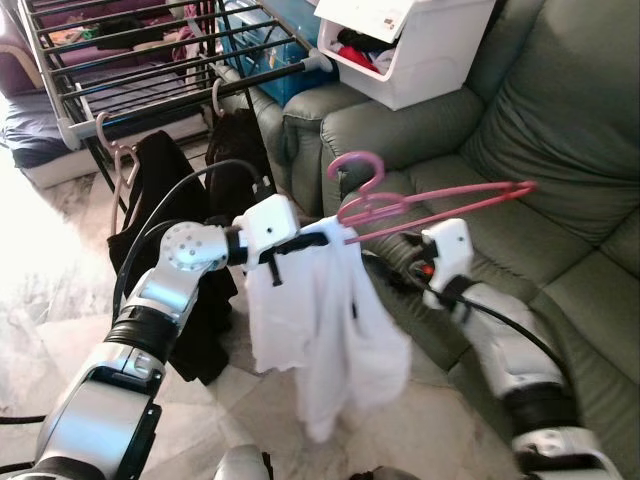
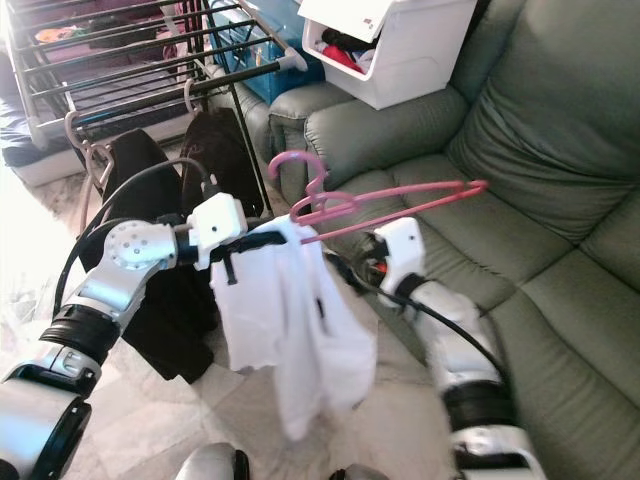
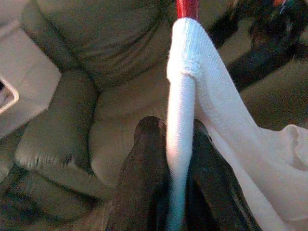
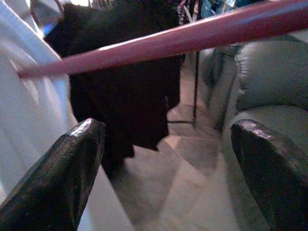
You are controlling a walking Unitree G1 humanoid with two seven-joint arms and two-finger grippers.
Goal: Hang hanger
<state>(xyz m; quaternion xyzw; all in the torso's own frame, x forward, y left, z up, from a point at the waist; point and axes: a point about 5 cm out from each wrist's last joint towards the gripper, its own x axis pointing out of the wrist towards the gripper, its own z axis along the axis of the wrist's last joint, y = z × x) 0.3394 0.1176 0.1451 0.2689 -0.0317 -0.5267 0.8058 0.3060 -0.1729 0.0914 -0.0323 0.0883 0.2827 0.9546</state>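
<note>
Silver arms fill the foreground, both raised before a green sofa (image 1: pixel 560 150). Left arm bent at the elbow, forearm reaching toward the middle, left pincer (image 1: pixel 305 240) clamped on the shoulder of a white shirt (image 1: pixel 320 330) where it wraps one end of a pink hanger (image 1: pixel 430 205); in the left wrist view both black fingers (image 3: pixel 144 163) pressed against the white fold, red-pink plastic poking out above. Right arm angled up from the lower right, right pincer (image 4: pixel 168 173) spread wide just under the hanger's bar, fingers well apart and touching nothing.

Hanger held in mid-air between the two arms, tilted, hook upward, far end bare and pointing toward the sofa back, not on any rail. Shirt draped from the near end only, hanging down loose over the floor.

Sofa across the right side, a white box (image 1: pixel 420 50) of clothes perched on its armrest. Drying rack (image 1: pixel 140 60) of dark rails at upper left, two black garments (image 1: pixel 165 260) hanging from it on hangers beside the left arm. Pale marble-look floor (image 1: pixel 60 330) below, washed out by bright light at the left edge.
</note>
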